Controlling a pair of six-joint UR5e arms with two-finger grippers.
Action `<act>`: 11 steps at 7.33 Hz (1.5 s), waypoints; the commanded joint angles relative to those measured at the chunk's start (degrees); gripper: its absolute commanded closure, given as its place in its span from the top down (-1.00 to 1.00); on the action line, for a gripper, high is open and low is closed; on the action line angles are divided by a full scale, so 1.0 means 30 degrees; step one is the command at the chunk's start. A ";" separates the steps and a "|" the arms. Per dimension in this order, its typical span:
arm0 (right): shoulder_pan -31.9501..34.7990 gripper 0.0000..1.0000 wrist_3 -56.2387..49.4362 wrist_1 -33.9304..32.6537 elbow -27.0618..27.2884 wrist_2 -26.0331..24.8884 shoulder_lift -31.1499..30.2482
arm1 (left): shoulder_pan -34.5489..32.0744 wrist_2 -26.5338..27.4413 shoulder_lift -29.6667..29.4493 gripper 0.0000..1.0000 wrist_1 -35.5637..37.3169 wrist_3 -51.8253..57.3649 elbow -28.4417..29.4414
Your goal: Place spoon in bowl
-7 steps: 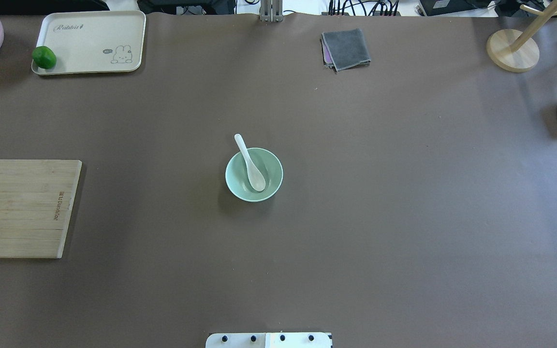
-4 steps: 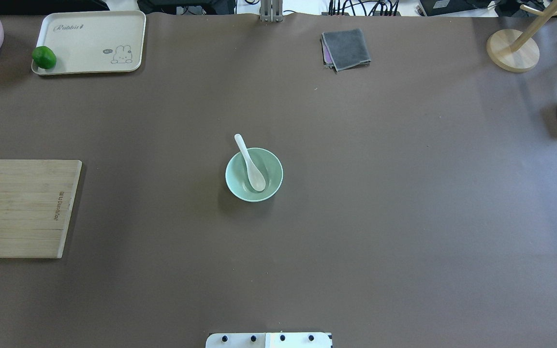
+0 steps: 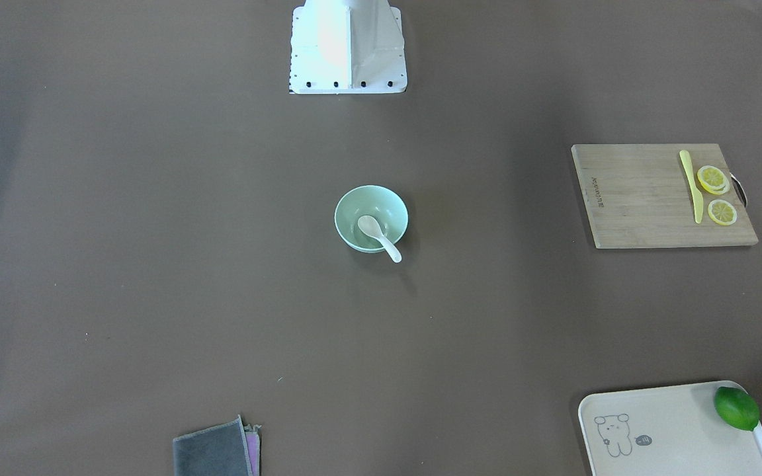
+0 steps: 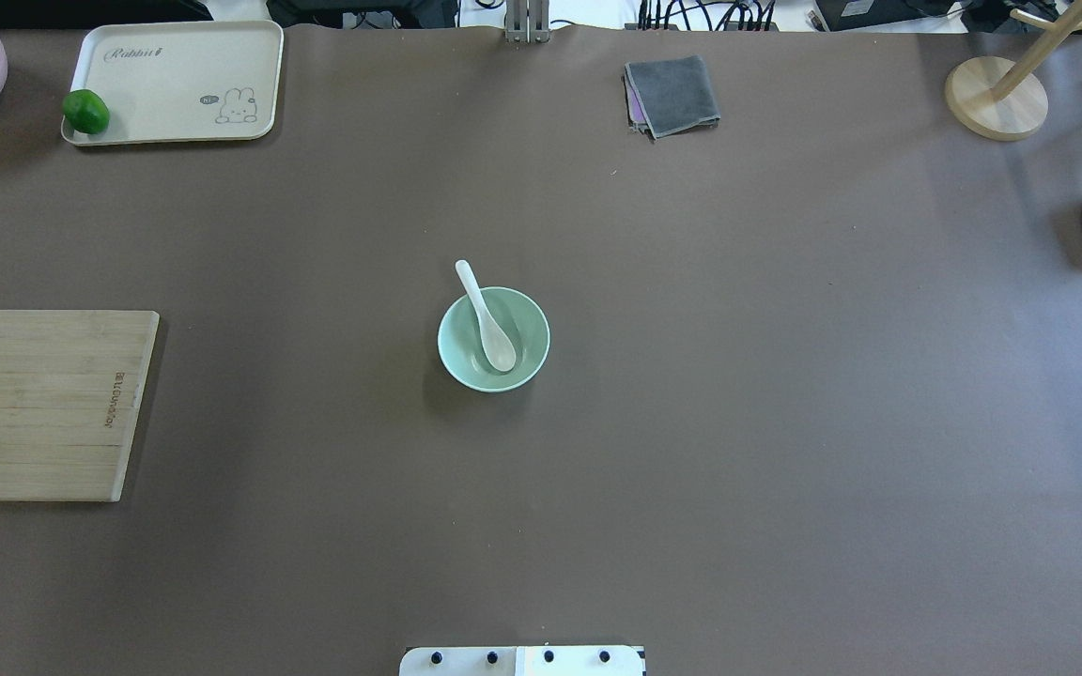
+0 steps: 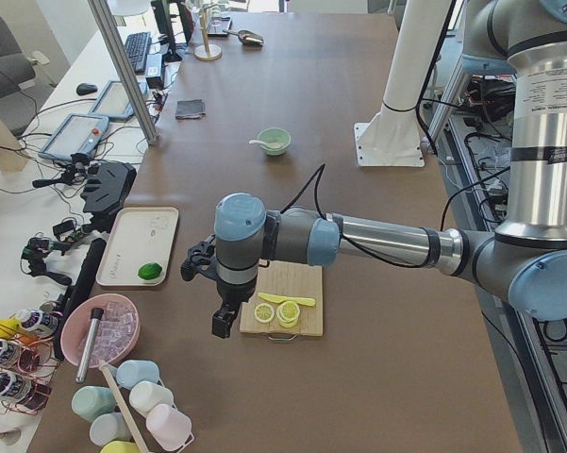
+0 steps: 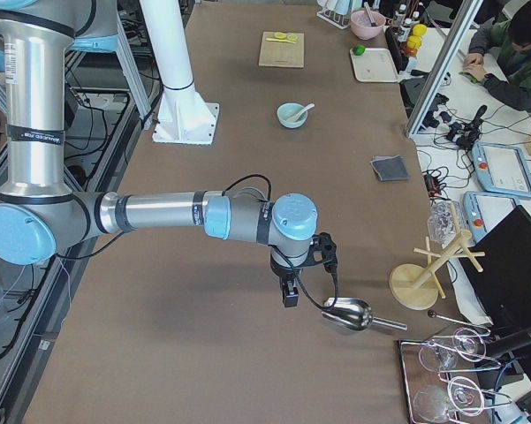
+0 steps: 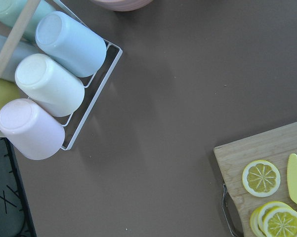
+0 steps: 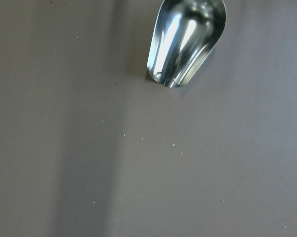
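Overhead, the spoon [image 4: 487, 324] in the bowl [image 4: 528, 329] points its handle upper left; only side views show the left claw [image 5: 222, 326] and right claw [image 6: 289, 296], and both are empty, but I cannot tell if they are open or closed.

Left claw [image 5: 223, 326] and right claw [image 6: 289, 296] only show in the side views, both empty, though I cannot tell if they are open or closed, and the cutting board [image 4: 34, 404] is cut off overhead.
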 commanded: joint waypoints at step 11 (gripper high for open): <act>-0.0149 1.00 0.0012 0.0001 -0.0185 0.0041 0.0004 | 0.0036 -0.1175 0.1008 0.97 -0.0066 0.0099 -0.0966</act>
